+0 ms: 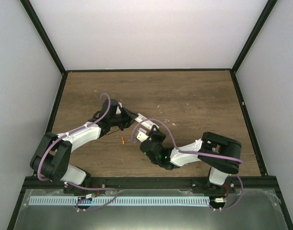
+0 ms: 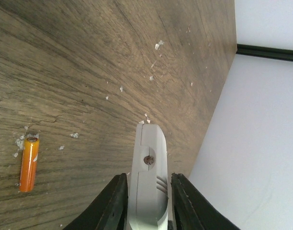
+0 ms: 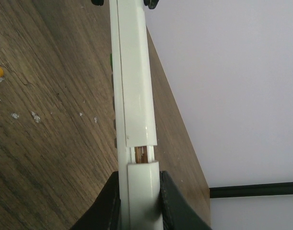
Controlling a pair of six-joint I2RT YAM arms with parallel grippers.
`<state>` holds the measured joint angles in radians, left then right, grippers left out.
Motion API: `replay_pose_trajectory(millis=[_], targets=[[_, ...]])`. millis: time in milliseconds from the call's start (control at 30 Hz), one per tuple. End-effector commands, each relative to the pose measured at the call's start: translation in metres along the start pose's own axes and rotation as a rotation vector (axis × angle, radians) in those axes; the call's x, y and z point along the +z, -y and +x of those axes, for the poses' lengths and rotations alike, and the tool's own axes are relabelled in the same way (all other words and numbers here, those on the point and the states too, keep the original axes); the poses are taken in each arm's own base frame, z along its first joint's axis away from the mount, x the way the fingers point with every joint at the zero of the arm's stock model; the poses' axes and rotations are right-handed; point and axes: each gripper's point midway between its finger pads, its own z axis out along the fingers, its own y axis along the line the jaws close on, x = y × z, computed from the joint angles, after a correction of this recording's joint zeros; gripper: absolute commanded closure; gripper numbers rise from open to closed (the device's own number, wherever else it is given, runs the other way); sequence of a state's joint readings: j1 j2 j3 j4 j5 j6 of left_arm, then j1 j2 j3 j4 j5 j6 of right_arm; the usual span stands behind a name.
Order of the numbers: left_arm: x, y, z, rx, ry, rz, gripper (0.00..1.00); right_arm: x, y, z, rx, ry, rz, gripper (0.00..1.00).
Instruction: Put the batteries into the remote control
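White remote (image 3: 132, 96) gripped by left gripper (image 2: 148, 184) and right gripper (image 3: 139, 179), orange battery (image 2: 29, 163) just beside.

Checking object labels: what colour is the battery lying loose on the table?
Orange; the battery shows best in the left wrist view.

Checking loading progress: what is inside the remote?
A narrow gap in the remote shows only a brownish sliver; the rest is covered. One battery lies on the table.
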<state>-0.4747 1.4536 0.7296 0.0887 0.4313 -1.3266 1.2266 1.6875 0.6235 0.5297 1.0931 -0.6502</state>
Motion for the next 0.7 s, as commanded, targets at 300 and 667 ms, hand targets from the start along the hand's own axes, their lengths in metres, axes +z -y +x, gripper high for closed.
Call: replay_pose_trajectory(millis=[300, 667], targets=[[0.0057, 0.0034, -0.0003, 0.006, -0.015, 0.016, 0.69, -0.0062, 0.0159, -0.027, 0.078, 0.066, 0.019, 0.99], [0.0086, 0.0034, -0.001, 0.007, -0.022, 0.022, 0.88, -0.0089, 0.0135, -0.0272, 0.078, 0.073, 0.008, 0.99]])
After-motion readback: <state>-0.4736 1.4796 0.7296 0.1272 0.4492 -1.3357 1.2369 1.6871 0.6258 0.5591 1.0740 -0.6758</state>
